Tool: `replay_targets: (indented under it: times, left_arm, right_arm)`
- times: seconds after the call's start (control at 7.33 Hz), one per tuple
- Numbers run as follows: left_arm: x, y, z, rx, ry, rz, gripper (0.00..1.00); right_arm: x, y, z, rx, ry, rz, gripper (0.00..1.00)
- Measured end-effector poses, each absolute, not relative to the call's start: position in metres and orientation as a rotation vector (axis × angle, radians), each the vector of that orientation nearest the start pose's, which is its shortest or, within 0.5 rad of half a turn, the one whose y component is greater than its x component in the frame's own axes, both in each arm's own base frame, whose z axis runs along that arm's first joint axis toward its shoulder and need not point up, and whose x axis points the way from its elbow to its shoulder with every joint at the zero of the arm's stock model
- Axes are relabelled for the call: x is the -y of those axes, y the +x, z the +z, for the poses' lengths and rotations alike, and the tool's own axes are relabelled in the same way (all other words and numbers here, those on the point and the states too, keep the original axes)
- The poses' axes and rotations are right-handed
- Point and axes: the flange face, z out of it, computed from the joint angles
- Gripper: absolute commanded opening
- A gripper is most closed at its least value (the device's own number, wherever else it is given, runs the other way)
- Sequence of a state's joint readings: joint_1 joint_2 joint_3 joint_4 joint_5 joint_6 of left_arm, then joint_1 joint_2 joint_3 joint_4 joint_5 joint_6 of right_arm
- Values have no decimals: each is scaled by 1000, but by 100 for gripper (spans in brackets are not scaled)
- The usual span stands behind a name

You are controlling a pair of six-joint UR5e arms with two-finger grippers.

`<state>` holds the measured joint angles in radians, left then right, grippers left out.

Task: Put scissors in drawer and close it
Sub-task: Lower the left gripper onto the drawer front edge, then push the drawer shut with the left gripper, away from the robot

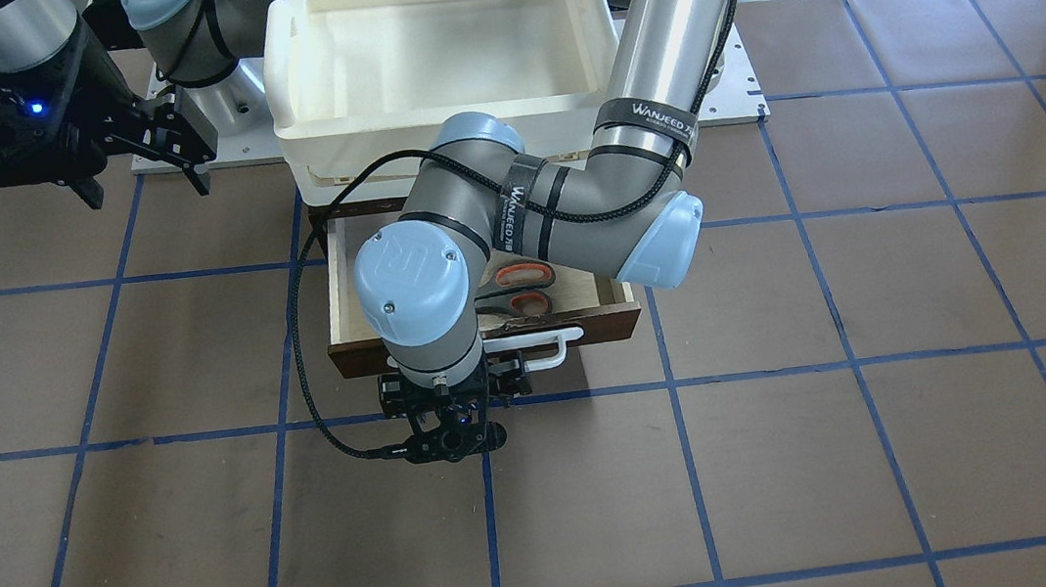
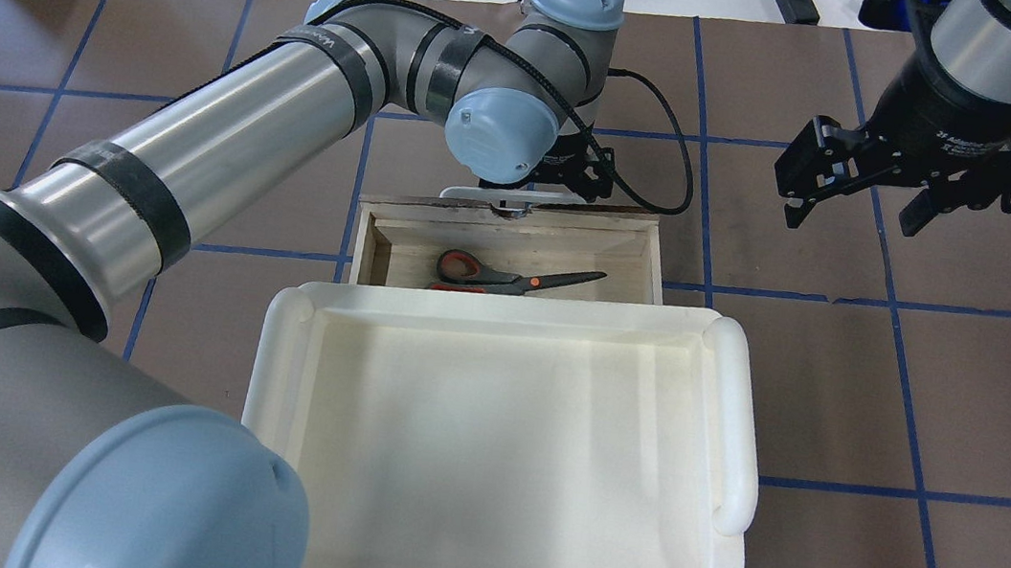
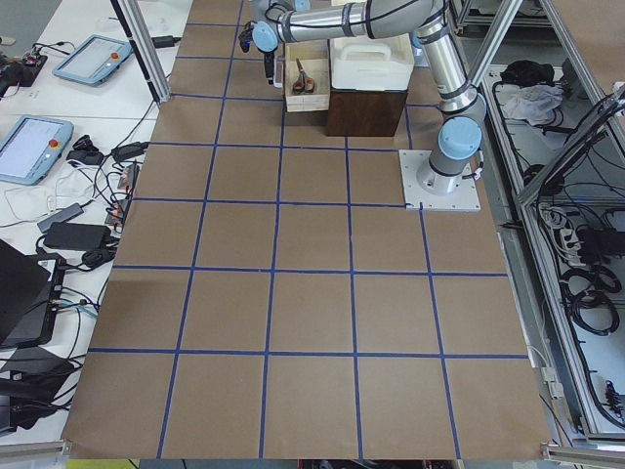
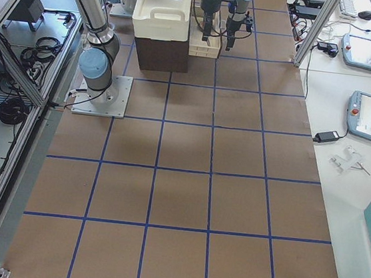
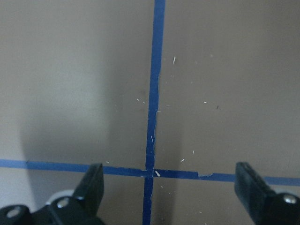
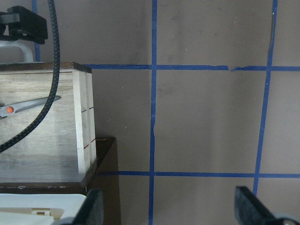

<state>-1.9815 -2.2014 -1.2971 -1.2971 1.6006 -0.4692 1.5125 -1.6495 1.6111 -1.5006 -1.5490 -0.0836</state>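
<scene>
Lying in open drawer [image 2: 628,265]: scissors [image 2: 520,279] | left jaws spread | right jaws spread

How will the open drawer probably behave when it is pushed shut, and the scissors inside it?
The drawer looks like stiff wood, so it should slide in without flexing. It is wide and shallow, so an off-centre push might skew or jam it. The scissors lie loose and flat inside; a quick push may slide them slightly.

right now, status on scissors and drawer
Left gripper open, beyond white bar handle. Right gripper open, aside. Grey-handled orange-lined scissors inside shallow wooden drawer, not shut. Black cable loops near its front.
</scene>
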Motion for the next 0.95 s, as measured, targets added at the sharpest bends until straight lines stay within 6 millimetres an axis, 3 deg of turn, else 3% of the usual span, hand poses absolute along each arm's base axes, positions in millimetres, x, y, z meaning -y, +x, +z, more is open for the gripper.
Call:
replay_targets:
  times: [0.55, 0.95]
  left_arm:
    - [579, -397, 267, -3058, -128, 153, 100]
    - [549, -387, 281, -3034, -122, 222, 100]
  right_arm:
    - [461, 108, 497, -3119, -35, 68, 100]
    - [460, 108, 497, -3120, -33, 69, 100]
